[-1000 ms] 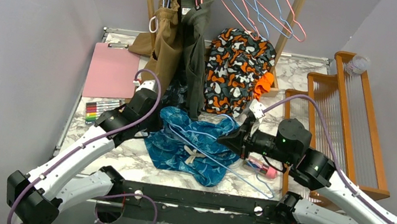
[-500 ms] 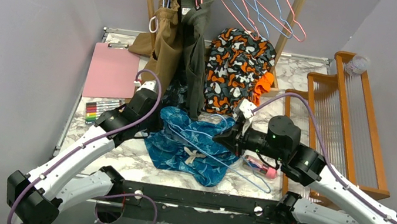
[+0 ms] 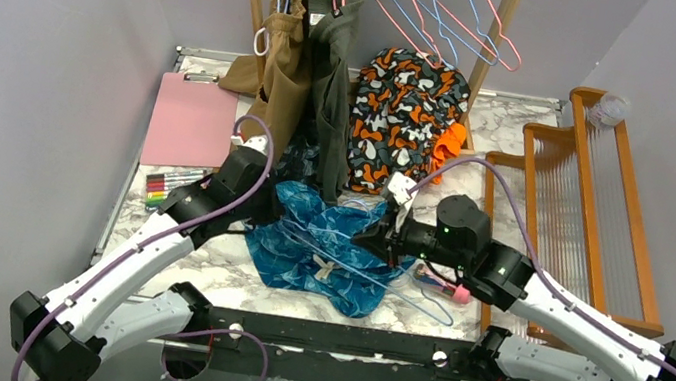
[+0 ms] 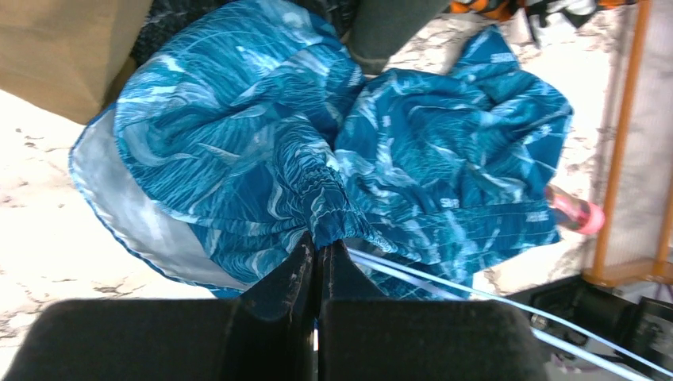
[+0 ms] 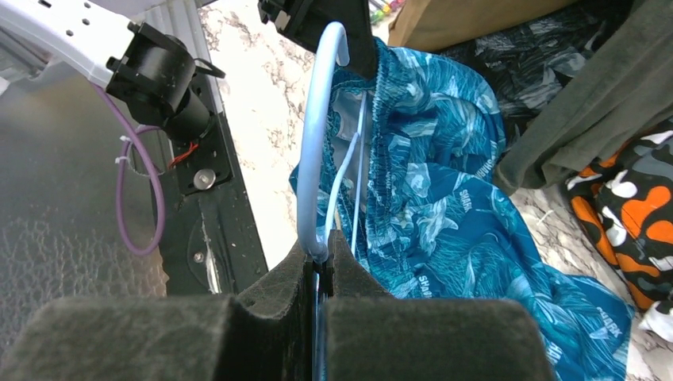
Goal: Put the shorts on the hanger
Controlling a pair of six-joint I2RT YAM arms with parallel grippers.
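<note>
The teal-blue shorts [image 3: 330, 248] lie crumpled on the marble table [image 3: 201, 271] between my arms, with the cream drawstring bow at the front. My left gripper [image 3: 269, 203] is shut on a gathered fold of the shorts [image 4: 317, 159] at their left edge, as the left wrist view [image 4: 319, 248] shows. My right gripper [image 3: 369, 237] is shut on the light-blue wire hanger [image 3: 401, 286], whose wire runs across the shorts. In the right wrist view my right gripper [image 5: 319, 252] pinches the hanger [image 5: 311, 159] beside the shorts [image 5: 444, 198].
Tan and olive garments [image 3: 307, 65] hang at the back, and an orange, black and white garment [image 3: 400, 119] lies in a heap under pink and blue hangers [image 3: 442, 9]. A pink clipboard [image 3: 190, 120] and markers [image 3: 170, 188] lie left. A wooden rack [image 3: 586, 197] stands right. A pink tube [image 3: 446, 288] lies near the hanger.
My right gripper has moved left with the hanger, pushing it further over the shorts. The left gripper has kept its hold and barely moved.
</note>
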